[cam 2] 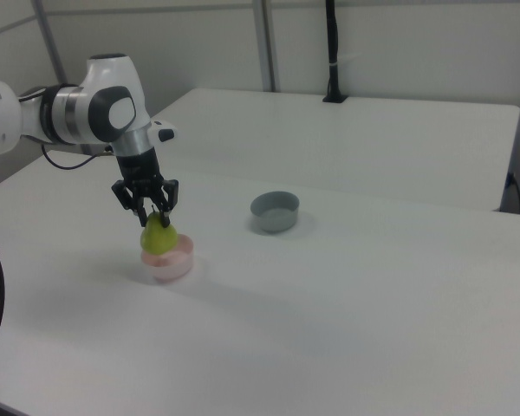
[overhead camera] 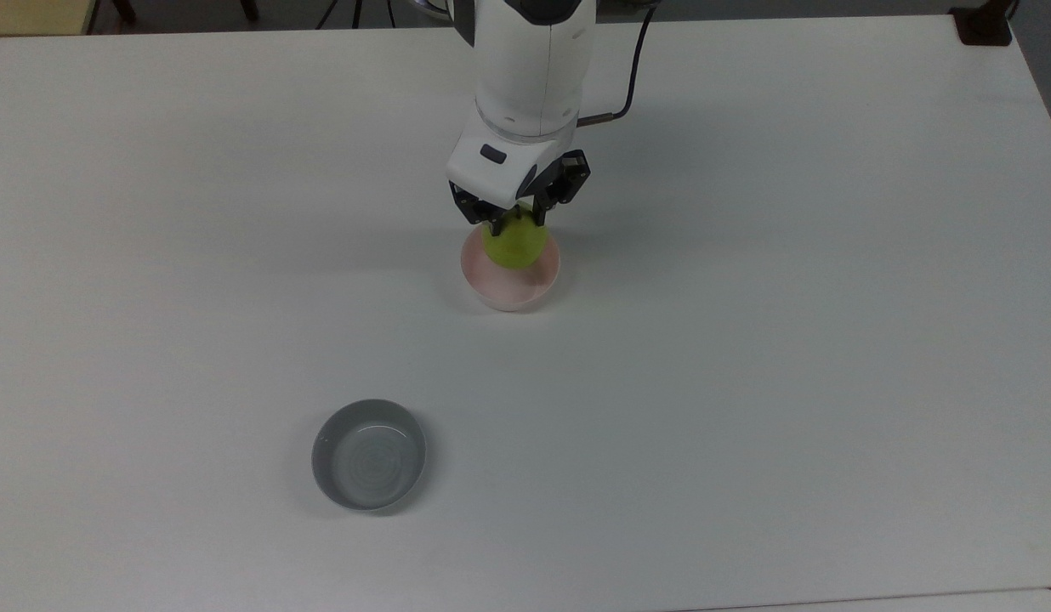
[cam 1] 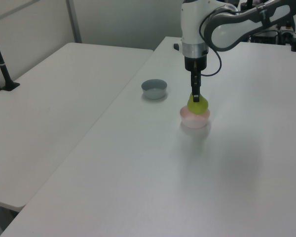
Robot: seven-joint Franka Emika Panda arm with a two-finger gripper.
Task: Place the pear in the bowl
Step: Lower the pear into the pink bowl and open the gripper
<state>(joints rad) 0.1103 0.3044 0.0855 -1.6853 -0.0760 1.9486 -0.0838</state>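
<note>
Fingers of the gripper [overhead camera: 515,223] are pinched on the top of the pear [overhead camera: 514,246], which hangs stem-up directly over the bowl [overhead camera: 510,291]. In the top view the yellow-green fruit covers the far part of the bowl's pale pink inside, and its lower part sits within the rim. In the left view the pear [cam 1: 198,104] has its bottom at or just below the rim of the bowl [cam 1: 194,121]; whether it touches the bowl's floor cannot be told. The right view shows the gripper [cam 2: 154,213] pointing straight down, the pear [cam 2: 159,237] held between its dark fingers above the bowl [cam 2: 169,263]. The bowl stands on the white bench [overhead camera: 747,340]. A shallower grey bowl [overhead camera: 368,455] sits well apart from it, nearer the top view's bottom edge and toward the top view's left. A dark cable [overhead camera: 629,76] runs from the white arm [overhead camera: 534,68] just above the gripper.
</note>
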